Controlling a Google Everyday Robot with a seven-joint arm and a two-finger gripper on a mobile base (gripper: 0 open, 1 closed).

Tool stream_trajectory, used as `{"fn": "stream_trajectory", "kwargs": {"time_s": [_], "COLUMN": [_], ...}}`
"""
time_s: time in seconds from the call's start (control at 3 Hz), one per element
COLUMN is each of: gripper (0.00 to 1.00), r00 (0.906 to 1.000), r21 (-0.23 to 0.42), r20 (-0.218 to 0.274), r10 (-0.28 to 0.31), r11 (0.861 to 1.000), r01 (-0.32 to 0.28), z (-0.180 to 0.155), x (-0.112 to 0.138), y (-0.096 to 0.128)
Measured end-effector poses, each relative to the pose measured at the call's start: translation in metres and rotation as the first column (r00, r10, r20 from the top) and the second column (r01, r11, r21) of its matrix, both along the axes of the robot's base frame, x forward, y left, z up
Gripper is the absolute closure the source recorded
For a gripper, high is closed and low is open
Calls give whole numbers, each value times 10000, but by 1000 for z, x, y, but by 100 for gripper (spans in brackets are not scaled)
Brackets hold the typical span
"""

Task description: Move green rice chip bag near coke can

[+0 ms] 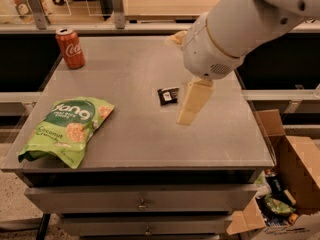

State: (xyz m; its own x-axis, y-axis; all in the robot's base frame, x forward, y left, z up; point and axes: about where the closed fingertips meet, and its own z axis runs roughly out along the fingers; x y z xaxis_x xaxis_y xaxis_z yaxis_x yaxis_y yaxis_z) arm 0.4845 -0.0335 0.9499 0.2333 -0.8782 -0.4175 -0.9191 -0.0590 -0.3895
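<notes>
The green rice chip bag lies flat near the front left corner of the grey table. The coke can stands upright at the back left corner, well behind the bag. My gripper hangs from the big white arm above the middle right of the table, far to the right of the bag and the can. It holds nothing that I can see. It partly covers a small black wrapped bar.
An open cardboard box with assorted items stands on the floor at the right of the table. Drawers sit under the tabletop. A railing and another counter run behind the table.
</notes>
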Motion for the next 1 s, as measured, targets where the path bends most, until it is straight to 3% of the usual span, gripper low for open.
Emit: {"fn": "stream_trajectory", "kwargs": {"time_s": [0.33,1.0], "gripper": [0,0], "r00": [9912,9906], "r21": [854,868], "r20": [-77,-37], "r10": [1324,1365], "r11": [9877,9869], "r01": [-1313,-1356], "z": [-10,-8], "x": [-8,-10], "y": [59,61]}}
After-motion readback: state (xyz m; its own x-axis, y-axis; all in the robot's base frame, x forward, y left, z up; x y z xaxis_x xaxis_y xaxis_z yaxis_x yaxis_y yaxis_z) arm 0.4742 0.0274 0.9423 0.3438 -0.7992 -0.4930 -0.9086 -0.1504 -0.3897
